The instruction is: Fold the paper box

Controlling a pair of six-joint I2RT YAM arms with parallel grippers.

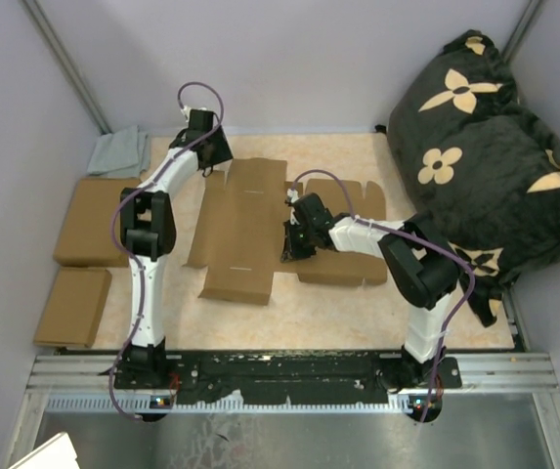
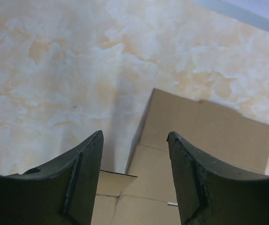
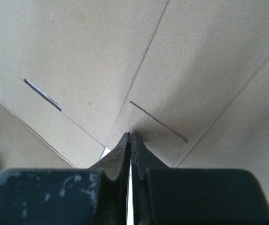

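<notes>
Cardboard lies flat here: the plain brown corrugated die-cut paper box (image 1: 245, 230) is spread open, some of its flaps partly raised. The right gripper (image 3: 130, 136), fingers pressed together with nothing seen between them, points at the sheet's middle, beside a crease. The left gripper (image 2: 134, 136), fingers apart, hovers over the sheet's far left corner. A clean fold probably wants the right tip pinning the crease while the left lifts that flap squarely. No print, label or brand shows on the sheet.
</notes>
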